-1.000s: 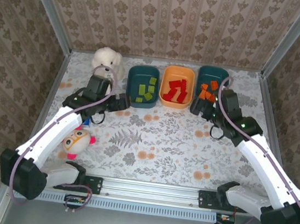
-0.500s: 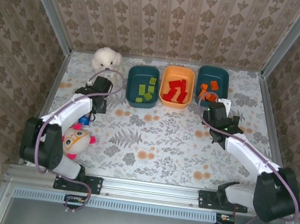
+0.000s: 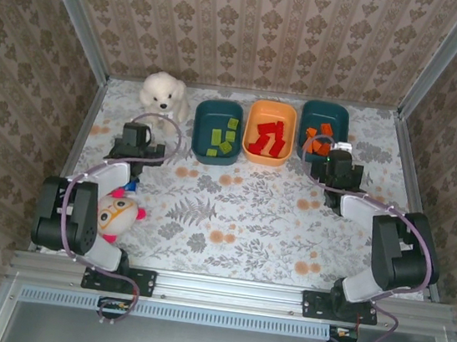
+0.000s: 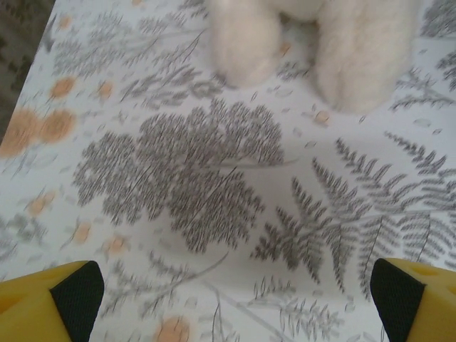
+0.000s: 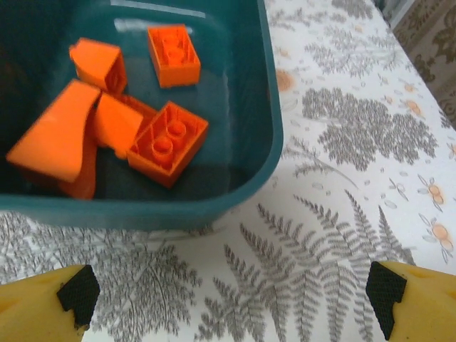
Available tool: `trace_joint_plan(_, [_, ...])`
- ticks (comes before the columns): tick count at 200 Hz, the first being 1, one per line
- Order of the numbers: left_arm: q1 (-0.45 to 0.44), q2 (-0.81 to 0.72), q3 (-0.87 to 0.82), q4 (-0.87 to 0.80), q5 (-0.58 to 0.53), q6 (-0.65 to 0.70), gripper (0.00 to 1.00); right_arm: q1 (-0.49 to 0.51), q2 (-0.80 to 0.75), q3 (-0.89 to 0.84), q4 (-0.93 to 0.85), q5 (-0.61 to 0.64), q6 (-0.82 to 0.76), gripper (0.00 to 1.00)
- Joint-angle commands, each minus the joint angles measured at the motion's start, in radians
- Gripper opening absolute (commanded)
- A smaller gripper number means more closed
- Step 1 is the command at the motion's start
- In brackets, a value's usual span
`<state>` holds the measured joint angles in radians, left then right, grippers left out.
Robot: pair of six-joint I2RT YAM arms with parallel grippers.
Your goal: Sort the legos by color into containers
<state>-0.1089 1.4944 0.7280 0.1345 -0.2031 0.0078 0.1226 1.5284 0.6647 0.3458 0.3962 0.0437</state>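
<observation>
Three containers stand in a row at the back. The left teal bin (image 3: 220,104) holds lime green legos (image 3: 222,139). The orange bin (image 3: 273,104) holds red legos (image 3: 269,139). The right teal bin (image 3: 328,106) holds orange legos (image 3: 318,141). My left gripper (image 3: 136,136) is left of the bins, open over bare cloth (image 4: 235,299). My right gripper (image 3: 339,164) is just in front of the right teal bin, open and empty (image 5: 231,296). Its wrist view shows the bin wall (image 5: 267,107) and several orange legos (image 5: 167,142) inside.
A white plush dog (image 3: 161,90) sits at the back left; its legs (image 4: 342,50) are just ahead of my left gripper. A pink-and-yellow doll (image 3: 116,213) lies by the left arm. Patterned walls and metal posts close in the table.
Both arms have folded back toward their bases. The left gripper moved left, away from the green bin. The right gripper moved right, off the right teal bin's front-left corner. Both stayed open.
</observation>
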Motion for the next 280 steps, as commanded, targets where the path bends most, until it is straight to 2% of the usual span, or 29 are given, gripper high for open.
trace_joint_plan(1, [0.042, 0.032, -0.065, 0.255, 0.11, 0.074, 1.0, -0.03, -0.005, -0.104, 0.244, -0.1, -0.022, 1.0])
trace_joint_plan(17, [0.059, 0.041, -0.149, 0.418, 0.117, 0.067, 1.0, -0.039, -0.031, -0.171, 0.332, -0.13, -0.019, 1.0])
trace_joint_plan(40, [0.058, 0.033, -0.153, 0.413, 0.119, 0.061, 1.0, -0.057, -0.029, -0.278, 0.511, -0.154, -0.001, 1.0])
trace_joint_plan(51, [0.061, 0.035, -0.151, 0.409, 0.124, 0.057, 1.0, -0.058, 0.033, -0.331, 0.71, -0.163, -0.016, 1.0])
trace_joint_plan(63, [0.071, 0.032, -0.152, 0.408, 0.141, 0.051, 1.0, -0.06, -0.011, -0.31, 0.588, -0.16, -0.001, 1.0])
trace_joint_plan(88, [0.074, 0.021, -0.18, 0.44, 0.133, 0.048, 1.0, -0.063, 0.005, -0.282, 0.566, -0.154, 0.0, 1.0])
trace_joint_plan(111, [0.068, 0.0, -0.309, 0.647, 0.035, 0.011, 1.0, -0.062, 0.005, -0.284, 0.564, -0.154, 0.001, 1.0])
trace_joint_plan(126, [0.063, 0.064, -0.396, 0.899, 0.023, 0.034, 1.0, -0.063, 0.006, -0.283, 0.563, -0.154, 0.001, 1.0])
trace_joint_plan(154, [0.069, 0.037, -0.339, 0.741, 0.01, -0.001, 1.0, -0.062, 0.005, -0.283, 0.563, -0.155, 0.001, 1.0])
trace_joint_plan(280, [0.068, 0.043, -0.342, 0.761, 0.007, 0.005, 1.0, -0.075, 0.003, -0.275, 0.548, -0.184, 0.007, 1.0])
